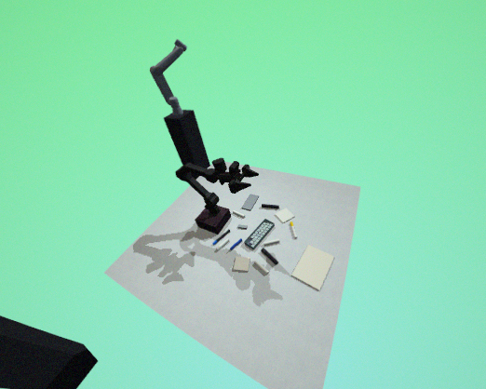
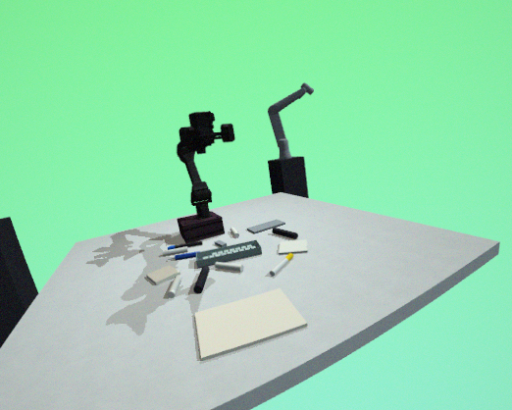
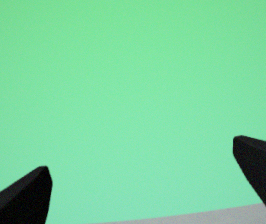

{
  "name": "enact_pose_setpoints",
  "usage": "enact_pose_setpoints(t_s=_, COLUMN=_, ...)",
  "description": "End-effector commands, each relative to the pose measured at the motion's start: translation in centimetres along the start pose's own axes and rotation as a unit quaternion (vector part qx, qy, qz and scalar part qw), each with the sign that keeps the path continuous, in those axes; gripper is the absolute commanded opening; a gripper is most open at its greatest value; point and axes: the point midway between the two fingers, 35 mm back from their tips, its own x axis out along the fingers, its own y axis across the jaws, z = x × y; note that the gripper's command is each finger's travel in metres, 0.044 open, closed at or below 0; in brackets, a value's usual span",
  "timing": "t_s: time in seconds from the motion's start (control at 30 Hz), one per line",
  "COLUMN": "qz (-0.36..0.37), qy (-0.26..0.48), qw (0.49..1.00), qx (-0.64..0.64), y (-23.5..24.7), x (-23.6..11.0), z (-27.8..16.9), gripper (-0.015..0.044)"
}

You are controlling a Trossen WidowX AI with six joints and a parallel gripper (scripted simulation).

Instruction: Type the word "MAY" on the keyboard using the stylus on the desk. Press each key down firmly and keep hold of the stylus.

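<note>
Keyboard flat on desk; fingers spread wide, holding nothing.

Grey desk: dark keyboard at centre; large cream pad to its right; blue pens to its left; gripper raised beyond, jaws wide apart.

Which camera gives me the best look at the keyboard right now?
The exterior view: the keyboard lies side-on among the pens, its rows of pale keys showing, though no letters can be read. The top view shows it smaller and angled. The wrist view misses it, showing only the open gripper against green.
</note>
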Motion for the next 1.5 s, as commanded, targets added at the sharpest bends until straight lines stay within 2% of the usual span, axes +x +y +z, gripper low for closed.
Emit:
enact_pose_setpoints(t_s=0.0, qz=0.001, qy=0.005, qw=1.0, qx=0.001, y=0.0, x=0.2, z=-0.2, gripper=0.0414)
enact_pose_setpoints(t_s=0.07, qz=0.005, qy=0.049, qw=0.999, qx=0.012, y=0.3, x=1.4, z=-1.9, gripper=0.0361)
enact_pose_setpoints(t_s=0.27, qz=0.015, qy=0.247, qw=0.967, qx=0.057, y=2.1, x=5.2, z=-10.7, gripper=0.0204)
enact_pose_setpoints(t_s=0.53, qz=-0.003, qy=0.487, qw=0.868, qx=0.092, y=4.6, x=5.5, z=-22.4, gripper=0.0)
enact_pose_setpoints(t_s=0.77, qz=-0.045, qy=0.666, qw=0.738, qx=0.101, y=5.5, x=2.8, z=-30.9, gripper=0.0)
enact_pose_setpoints(t_s=0.9, qz=-0.07, qy=0.737, qw=0.665, qx=0.099, y=5.8, x=0.8, z=-34.3, gripper=0.0)
enact_pose_setpoints(t_s=1.33, qz=-0.072, qy=0.74, qw=0.661, qx=0.099, y=5.9, x=0.7, z=-34.4, gripper=0.0)
enact_pose_setpoints(t_s=1.4, qz=-0.072, qy=0.74, qw=0.661, qx=0.098, y=4.6, x=0.6, z=-34.4, gripper=0.0)
enact_pose_setpoints(t_s=1.47, qz=-0.073, qy=0.74, qw=0.661, qx=0.097, y=1.4, x=-0.2, z=-34.5, gripper=0.0)
